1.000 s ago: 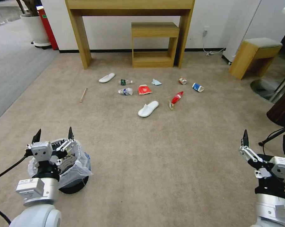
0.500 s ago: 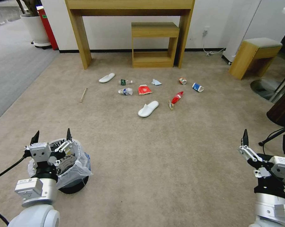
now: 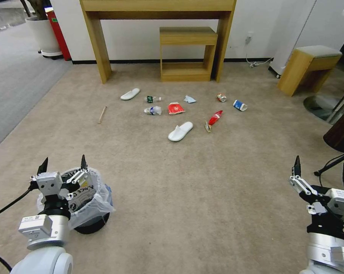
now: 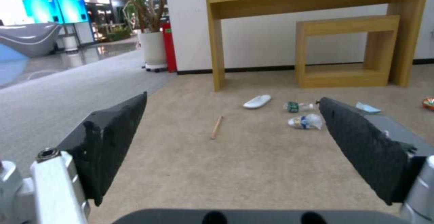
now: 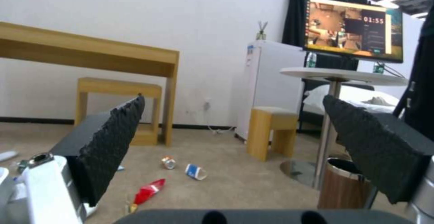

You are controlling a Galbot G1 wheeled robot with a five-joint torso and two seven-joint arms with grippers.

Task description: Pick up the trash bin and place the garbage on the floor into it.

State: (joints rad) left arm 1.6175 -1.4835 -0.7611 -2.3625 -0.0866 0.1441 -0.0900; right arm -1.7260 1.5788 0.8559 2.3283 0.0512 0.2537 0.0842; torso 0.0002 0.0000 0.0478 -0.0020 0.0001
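Head view of the tan carpet floor [image 3: 202, 182] with both arms in the foreground. The left gripper [image 3: 62, 166] sits at about 8 o'clock, its black fingers spread apart with nothing between them, directly above the trash bin [image 3: 89, 198], a small black bin lined with a crinkly printed bag that stands on the floor at the same 8 o'clock position. The right gripper [image 3: 321, 170] is at about 4 o'clock, fingers likewise apart and empty, over bare carpet. The garbage lies well away from both grippers, scattered toward 12 o'clock in front of the wooden console table [image 3: 156, 7] and the low wooden shelf [image 3: 187, 53]: a wooden stick [image 3: 102, 114] at the 10 o'clock edge of the group, a white slipper [image 3: 130, 94], a small bottle [image 3: 152, 99], a crushed bottle [image 3: 152, 110], a red wrapper [image 3: 175, 109], a pale-blue tissue [image 3: 189, 99], a second slipper [image 3: 180, 131] nearest the robot, a long red wrapper [image 3: 213, 119], an orange can [image 3: 221, 97] and a blue-white cup [image 3: 240, 105]. A larger dark-brown bin [image 3: 341, 133] stands at 3 o'clock, beside a wooden stool [image 3: 306, 66].
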